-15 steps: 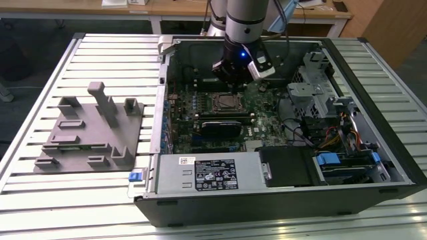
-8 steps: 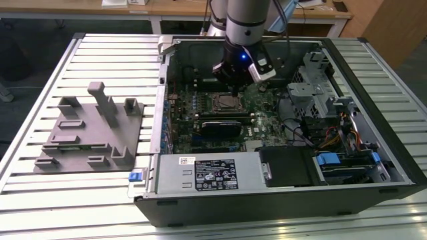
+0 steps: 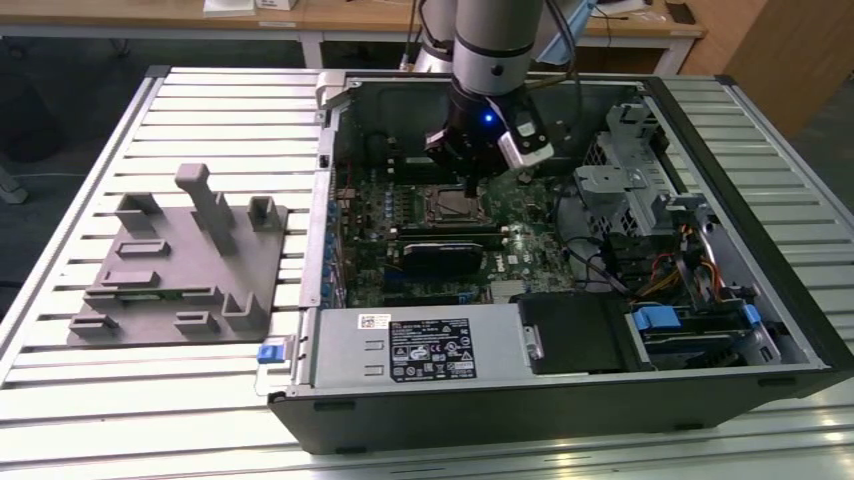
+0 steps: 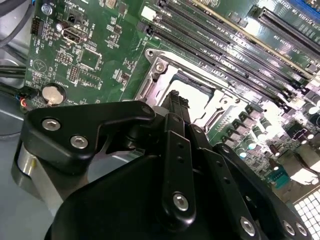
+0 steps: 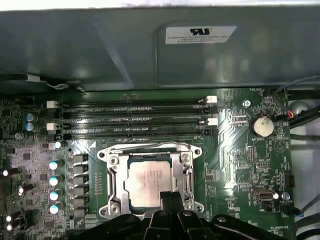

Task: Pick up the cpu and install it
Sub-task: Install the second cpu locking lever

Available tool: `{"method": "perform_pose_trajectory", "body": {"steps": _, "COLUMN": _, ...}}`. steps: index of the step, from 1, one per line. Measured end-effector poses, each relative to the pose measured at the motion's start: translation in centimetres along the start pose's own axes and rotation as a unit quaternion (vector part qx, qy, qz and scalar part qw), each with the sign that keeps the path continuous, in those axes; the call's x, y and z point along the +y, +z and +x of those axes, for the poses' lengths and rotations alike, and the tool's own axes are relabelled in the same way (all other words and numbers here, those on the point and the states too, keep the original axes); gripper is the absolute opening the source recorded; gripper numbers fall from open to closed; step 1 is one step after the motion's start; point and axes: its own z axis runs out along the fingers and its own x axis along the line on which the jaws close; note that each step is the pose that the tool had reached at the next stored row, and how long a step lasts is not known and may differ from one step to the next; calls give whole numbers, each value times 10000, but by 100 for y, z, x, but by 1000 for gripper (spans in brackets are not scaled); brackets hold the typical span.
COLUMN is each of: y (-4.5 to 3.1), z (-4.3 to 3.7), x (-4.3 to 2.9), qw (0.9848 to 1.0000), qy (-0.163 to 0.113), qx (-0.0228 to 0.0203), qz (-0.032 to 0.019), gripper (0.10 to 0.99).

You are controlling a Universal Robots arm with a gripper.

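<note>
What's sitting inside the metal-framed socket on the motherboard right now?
In the first wrist view the cpu lies flat inside the socket frame, silver top up. The hand covers its near edge, so full seating there can't be seen.

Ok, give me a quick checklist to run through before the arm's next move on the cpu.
1. cpu in the socket frame: ok, it lies flat inside.
2. Gripper position: ok, right over the cpu's edge.
3. Jaws closed together at the tip: ok.
4. Jaws touching the cpu: cannot tell.
5. Memory slots clear of the gripper: ok.
6. Socket frame latched: cannot tell.
</note>
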Motion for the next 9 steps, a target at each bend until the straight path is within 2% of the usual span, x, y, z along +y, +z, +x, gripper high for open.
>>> {"method": "perform_pose_trajectory", "body": {"steps": 9, "y": -63, "z": -4, "x": -13, "qw": 10000, "qy": -2, "qx": 0, "qz": -2, "gripper": 106}}
